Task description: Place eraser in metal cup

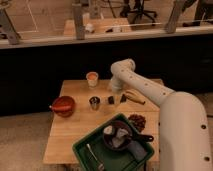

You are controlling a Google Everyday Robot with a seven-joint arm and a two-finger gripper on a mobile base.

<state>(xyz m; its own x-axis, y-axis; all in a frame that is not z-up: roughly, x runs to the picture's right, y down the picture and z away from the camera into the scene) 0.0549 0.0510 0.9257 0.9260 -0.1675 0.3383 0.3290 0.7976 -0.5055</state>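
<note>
The metal cup point(94, 103) stands upright on the wooden table point(75, 130), left of centre. My gripper point(116, 98) hangs from the white arm, low over the table just right of the cup. A small dark block, probably the eraser point(111, 100), lies on the table at the gripper's tip, a short way from the cup. I cannot tell whether the gripper touches it. The yellowish elongated object point(134, 96) lies right of the gripper.
An orange-and-white cup point(92, 79) stands at the back of the table. A red bowl point(63, 105) sits left of the metal cup. A green bin point(85, 147) with a dark pan and utensils fills the front. A brown pile point(137, 120) lies at the right.
</note>
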